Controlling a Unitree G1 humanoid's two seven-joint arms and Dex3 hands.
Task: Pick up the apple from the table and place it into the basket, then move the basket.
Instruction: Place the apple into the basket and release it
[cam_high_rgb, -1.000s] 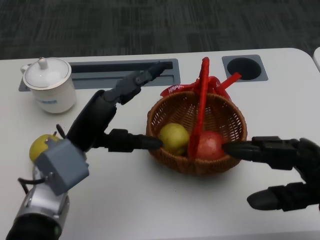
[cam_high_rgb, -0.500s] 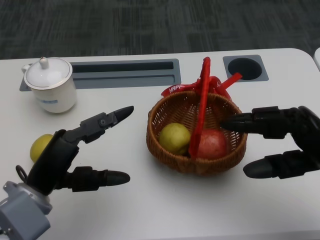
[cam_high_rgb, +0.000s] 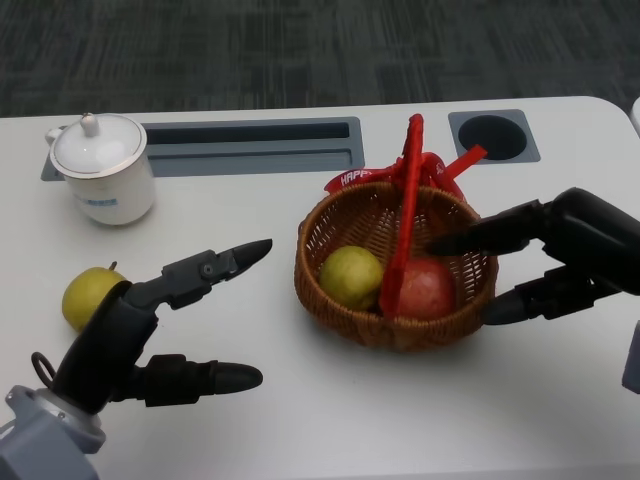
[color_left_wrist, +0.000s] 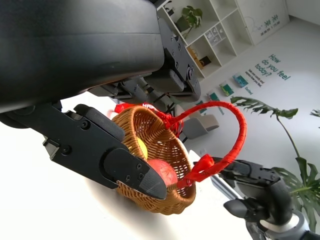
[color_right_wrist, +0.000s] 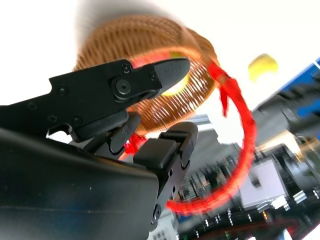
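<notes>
user1: Basket (cam_high_rgb: 395, 262) question, where would you grab it? It sits mid-table with 2 fruits inside, a red apple (cam_high_rgb: 426, 290) and a yellow-green one (cam_high_rgb: 350, 276)

user2: Probably the red handle (cam_high_rgb: 405, 210). Wicker looks light and a bit flexy, so I'd guess it tips easily. Right hand (cam_high_rgb: 560, 255) hovers at the rim, fingers apart, holding nothing. Left hand (cam_high_rgb: 150, 330) is spread wide and empty too. Ribbon reads "HAPP", rest hidden

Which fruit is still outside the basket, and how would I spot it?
Start at the wicker basket in the middle of the table, then look far toward the robot's left. The yellow-green fruit sits alone on the bare tabletop, just behind the left hand and in front of the white lidded cup. It is the only fruit not in the basket.
</notes>
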